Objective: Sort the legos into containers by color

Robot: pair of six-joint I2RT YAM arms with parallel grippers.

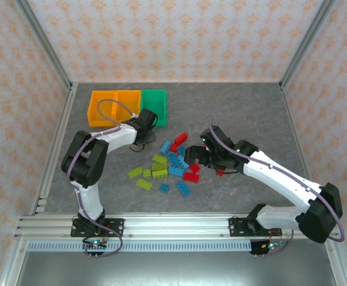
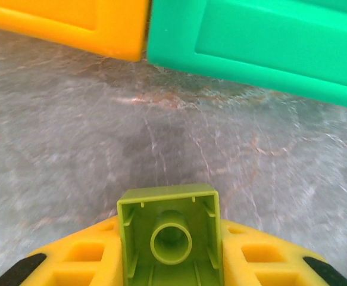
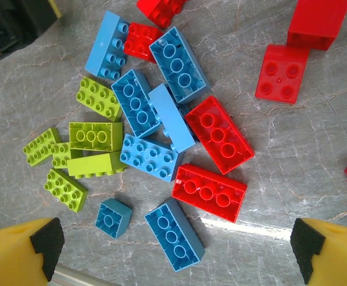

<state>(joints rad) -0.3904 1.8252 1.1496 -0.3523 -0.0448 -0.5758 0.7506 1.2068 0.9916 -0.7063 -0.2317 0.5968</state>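
Legos [image 1: 170, 167] mostly lie mixed on the desk [image 1: 238, 107], so sorting has barely begun (what the bins [image 1: 102, 122] hold is unclear). One lime brick [image 2: 170, 235] sits gripped in the left pincer [image 2: 172, 268] near the green bin [image 2: 268, 42]; the right pincer [image 3: 176, 244] hangs wide above the pile.

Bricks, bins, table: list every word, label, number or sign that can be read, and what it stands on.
None can be read. The bricks show plain studs, the lime brick a bare underside, the orange bins and green bin plain walls; any fine marks are too small to tell.
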